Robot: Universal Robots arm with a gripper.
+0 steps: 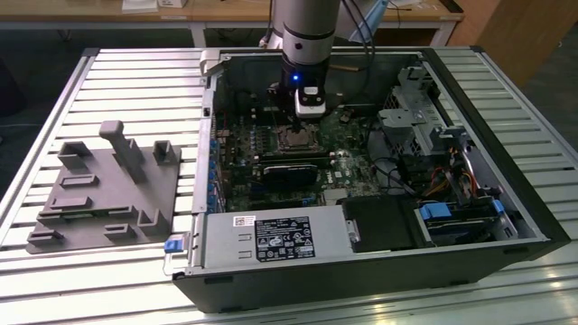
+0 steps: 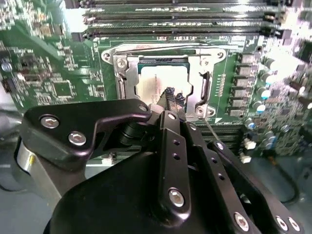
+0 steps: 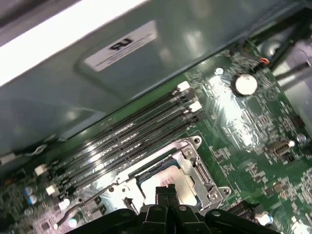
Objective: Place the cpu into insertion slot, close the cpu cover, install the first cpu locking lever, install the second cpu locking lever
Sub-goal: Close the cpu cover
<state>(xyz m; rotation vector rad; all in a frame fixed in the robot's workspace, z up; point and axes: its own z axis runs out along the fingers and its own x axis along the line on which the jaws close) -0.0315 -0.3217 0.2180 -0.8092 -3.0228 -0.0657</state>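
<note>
Inside the open black computer case, the hand hangs low over the insertion slot, its slim black fingers pressed together on nothing. Flat in that slot lies the cpu, dull pale metal, framed by the thin silvery cpu cover. Long dark memory slots run close along one edge. A grey moulded tray sits on the ribbed metal surface, well apart at the exterior view's left.
</note>
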